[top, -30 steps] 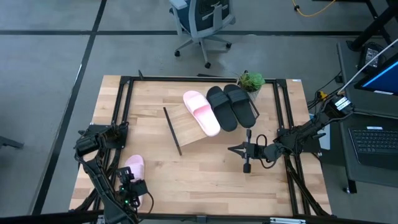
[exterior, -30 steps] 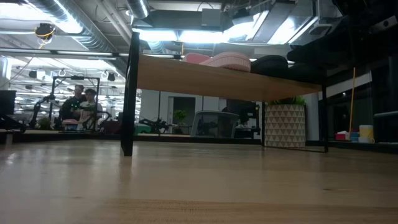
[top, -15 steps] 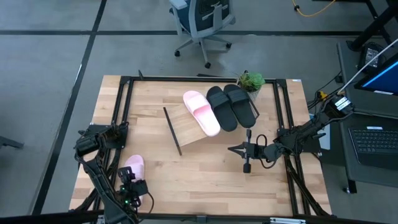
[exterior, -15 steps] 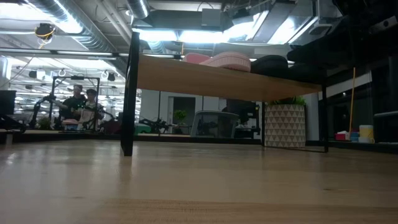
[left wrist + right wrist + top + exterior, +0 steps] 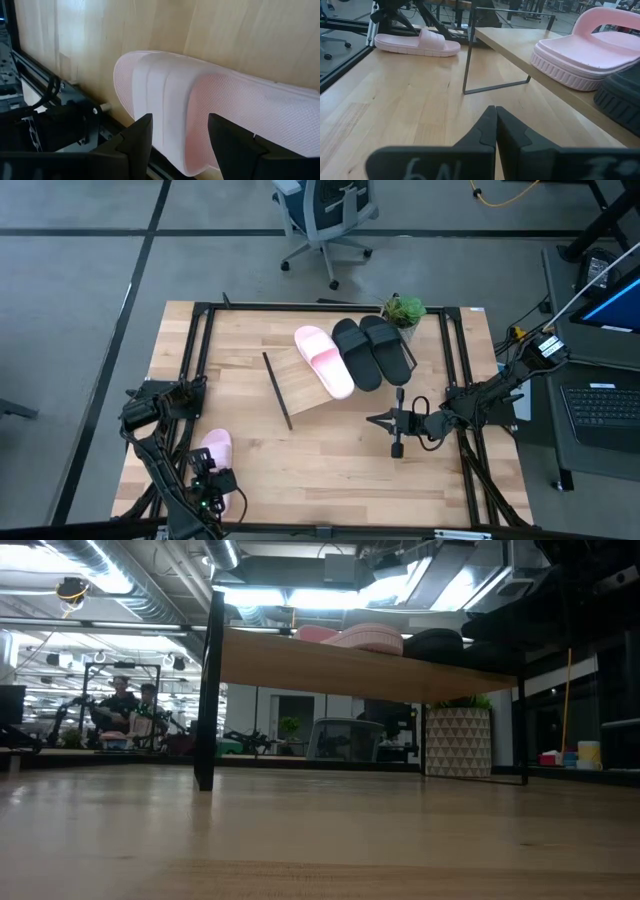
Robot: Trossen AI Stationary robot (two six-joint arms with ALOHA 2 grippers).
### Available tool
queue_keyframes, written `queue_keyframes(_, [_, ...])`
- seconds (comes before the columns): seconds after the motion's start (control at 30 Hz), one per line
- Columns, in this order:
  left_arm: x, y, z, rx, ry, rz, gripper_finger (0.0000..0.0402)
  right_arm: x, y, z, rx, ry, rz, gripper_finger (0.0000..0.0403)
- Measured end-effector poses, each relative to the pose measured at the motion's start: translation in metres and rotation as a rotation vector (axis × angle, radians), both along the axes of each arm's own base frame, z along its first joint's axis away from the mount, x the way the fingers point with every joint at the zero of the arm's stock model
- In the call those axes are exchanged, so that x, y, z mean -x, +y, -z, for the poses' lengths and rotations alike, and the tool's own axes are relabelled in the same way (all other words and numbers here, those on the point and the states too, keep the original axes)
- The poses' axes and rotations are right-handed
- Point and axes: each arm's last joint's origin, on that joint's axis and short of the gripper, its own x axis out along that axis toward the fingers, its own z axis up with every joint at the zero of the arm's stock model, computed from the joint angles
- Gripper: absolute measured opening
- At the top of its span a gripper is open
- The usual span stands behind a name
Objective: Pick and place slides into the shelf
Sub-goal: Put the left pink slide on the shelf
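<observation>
Slides: last pink one half hidden under wide left jaws; right jaws closed, empty.

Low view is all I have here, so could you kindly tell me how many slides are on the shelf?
Observer: Three: one pink slide and the black pair sit on the shelf.
Operator: Thank you; where is the fourth one?
Observer: The other pink slide lies on the table's near left corner, under the left gripper, whose fingers are open over it.
Operator: And the right arm, please?
Observer: The right gripper is shut, empty, and well above the table in front of the shelf.
</observation>
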Motion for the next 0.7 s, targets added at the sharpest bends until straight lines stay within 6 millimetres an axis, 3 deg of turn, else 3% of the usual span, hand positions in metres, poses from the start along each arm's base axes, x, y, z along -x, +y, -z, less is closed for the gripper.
queue_keyframes(0.2, [0.0000,0.0000,0.0000,-0.001,-0.001,0.001,0.0173,0.0000,0.0000,0.0000,0.002,0.000,0.000,0.0007])
queue_keyframes(0.7, [0.0007,-0.0003,0.0002,0.012,0.022,-0.019,0.0082,0.0000,0.0000,0.0000,0.000,0.000,0.000,0.0007])
